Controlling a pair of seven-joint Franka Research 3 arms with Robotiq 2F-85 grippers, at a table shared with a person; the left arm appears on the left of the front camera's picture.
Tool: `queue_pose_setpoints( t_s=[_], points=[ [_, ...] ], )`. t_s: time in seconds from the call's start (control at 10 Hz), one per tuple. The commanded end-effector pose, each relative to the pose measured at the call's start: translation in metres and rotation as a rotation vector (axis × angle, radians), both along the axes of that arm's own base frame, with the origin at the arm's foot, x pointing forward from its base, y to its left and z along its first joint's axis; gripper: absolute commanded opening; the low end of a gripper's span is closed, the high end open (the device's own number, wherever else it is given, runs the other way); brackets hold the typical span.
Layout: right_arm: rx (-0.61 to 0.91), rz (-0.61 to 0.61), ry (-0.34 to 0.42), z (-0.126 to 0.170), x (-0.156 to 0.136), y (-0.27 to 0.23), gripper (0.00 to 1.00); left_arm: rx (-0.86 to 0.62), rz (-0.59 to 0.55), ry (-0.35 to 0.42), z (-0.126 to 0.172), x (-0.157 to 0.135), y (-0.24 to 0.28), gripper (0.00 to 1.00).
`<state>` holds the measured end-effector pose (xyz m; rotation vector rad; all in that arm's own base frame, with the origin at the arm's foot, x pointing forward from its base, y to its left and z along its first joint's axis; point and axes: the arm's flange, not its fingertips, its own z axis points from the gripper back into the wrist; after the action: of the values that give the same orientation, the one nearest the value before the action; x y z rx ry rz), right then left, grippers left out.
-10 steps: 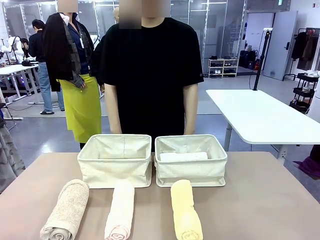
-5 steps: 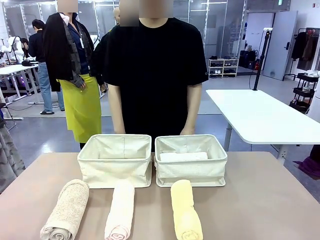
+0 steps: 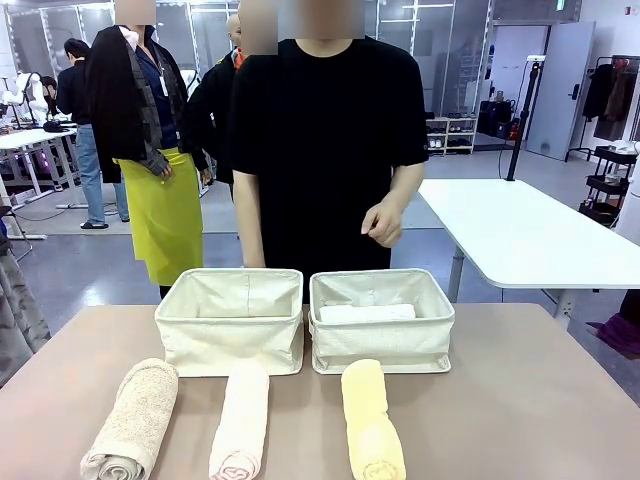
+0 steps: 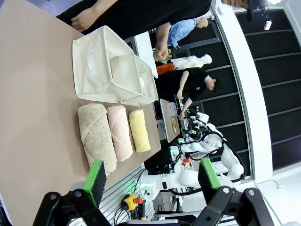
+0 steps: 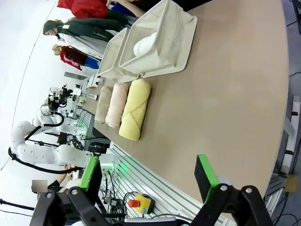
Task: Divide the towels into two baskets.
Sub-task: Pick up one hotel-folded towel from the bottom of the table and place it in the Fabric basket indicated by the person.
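Two cream canvas baskets stand side by side at mid-table, the left one [image 3: 230, 345] with nothing showing inside, the right one [image 3: 380, 347] holding a white towel [image 3: 367, 313]. In front of them lie three rolled towels: tan [image 3: 133, 418], cream [image 3: 240, 420] and yellow [image 3: 370, 420]. My left gripper [image 4: 152, 176] hangs open off the table's left end, well away from the tan roll [image 4: 96, 136]. My right gripper [image 5: 147, 175] is open too, off the near right edge, far from the yellow roll [image 5: 134, 109] and the white towel [image 5: 146, 44].
A person in a black shirt stands behind the baskets, one hand [image 3: 383, 222] raised at waist height. A white table [image 3: 520, 235] stands at the back right, and other people are behind on the left. Bare tabletop [image 3: 530, 400] stretches right of the yellow towel.
The person's hand has lifted from behind the right basket to waist height, and their body has shifted slightly right. Towels, baskets and both grippers are unchanged.
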<state>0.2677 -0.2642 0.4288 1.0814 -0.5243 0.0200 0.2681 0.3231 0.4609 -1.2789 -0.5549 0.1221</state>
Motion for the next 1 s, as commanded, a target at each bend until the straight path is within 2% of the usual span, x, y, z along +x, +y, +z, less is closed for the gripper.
queue_pose_setpoints(
  t_s=[0.0, 0.9],
  points=[
    [0.009, -0.001, 0.009, 0.0048, -0.0026, -0.0005, 1.00, -0.005, 0.003, -0.012, 0.0020, -0.0032, 0.0017, 1.00],
    [0.009, -0.001, 0.009, 0.0048, -0.0026, -0.0005, 1.00, -0.005, 0.003, -0.012, 0.0020, -0.0032, 0.0017, 1.00]
  ],
)
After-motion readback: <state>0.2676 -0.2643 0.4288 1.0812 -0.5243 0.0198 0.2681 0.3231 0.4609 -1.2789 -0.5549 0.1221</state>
